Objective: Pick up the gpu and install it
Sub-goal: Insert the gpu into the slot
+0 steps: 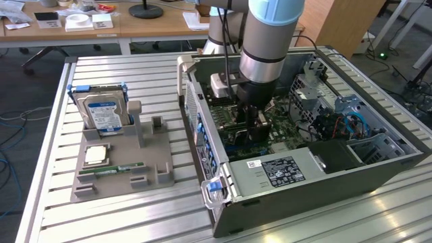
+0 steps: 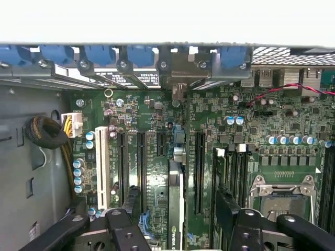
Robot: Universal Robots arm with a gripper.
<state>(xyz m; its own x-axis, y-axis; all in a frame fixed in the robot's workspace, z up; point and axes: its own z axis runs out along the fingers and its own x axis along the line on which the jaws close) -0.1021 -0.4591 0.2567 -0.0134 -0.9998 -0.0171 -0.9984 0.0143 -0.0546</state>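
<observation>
The gpu [image 2: 176, 206] is a thin dark card with a green logo on its edge. It stands on edge in a motherboard slot [image 2: 199, 172] inside the open computer case [image 1: 202, 126]. My gripper [image 2: 178, 232] is open right above it. One black finger [image 2: 123, 232] stands on each side of the card, well clear of it, with the other finger [image 2: 241, 227] across the gap. In the exterior view the gripper [image 1: 258, 129] reaches straight down into the case over the motherboard [image 1: 233, 119], and the arm hides the card there.
A grey holder [image 1: 128, 174] beside the case carries a silver hard drive [image 1: 101, 109], a processor chip [image 1: 96, 154] and a green memory stick [image 1: 111, 169]. Inside the case are the power supply [image 1: 284, 169], the processor socket [image 2: 282, 196], a white slot [image 2: 102, 167] and a cable bundle [image 2: 44, 130].
</observation>
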